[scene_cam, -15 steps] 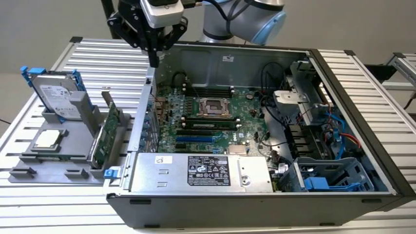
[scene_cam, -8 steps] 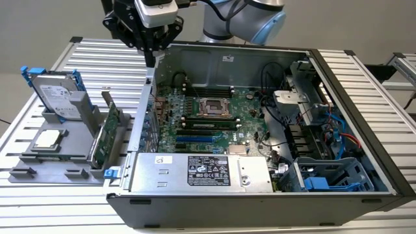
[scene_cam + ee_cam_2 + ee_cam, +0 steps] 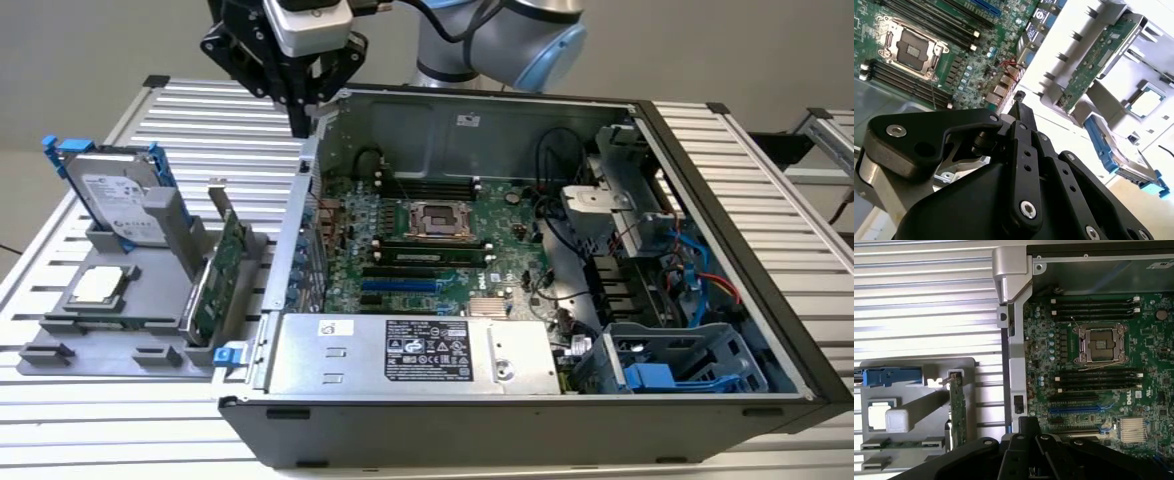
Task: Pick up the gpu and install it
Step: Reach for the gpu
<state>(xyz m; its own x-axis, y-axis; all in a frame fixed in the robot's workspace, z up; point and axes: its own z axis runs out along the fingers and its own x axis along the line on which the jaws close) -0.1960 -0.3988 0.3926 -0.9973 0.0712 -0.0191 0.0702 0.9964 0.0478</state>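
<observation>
Slatted table (image 3: 160,110) beneath; hangs at exterior view's upper left, gripper (image 3: 303,128) pinched closed, empty, well apart from gpu (image 3: 218,280).

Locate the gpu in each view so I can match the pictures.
Exterior view: gpu upright in the holder, at the exterior view's left of the case.
Second wrist view: gpu in the holder, next to the case.
First wrist view: gpu edge-on in the holder.
Shared landmark: CPU socket.

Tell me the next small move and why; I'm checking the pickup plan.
Probably carry the claw across to above the gpu: it hangs shut and empty over the case wall, while the card stands untouched, upright in the grey holder beside the case.
</observation>
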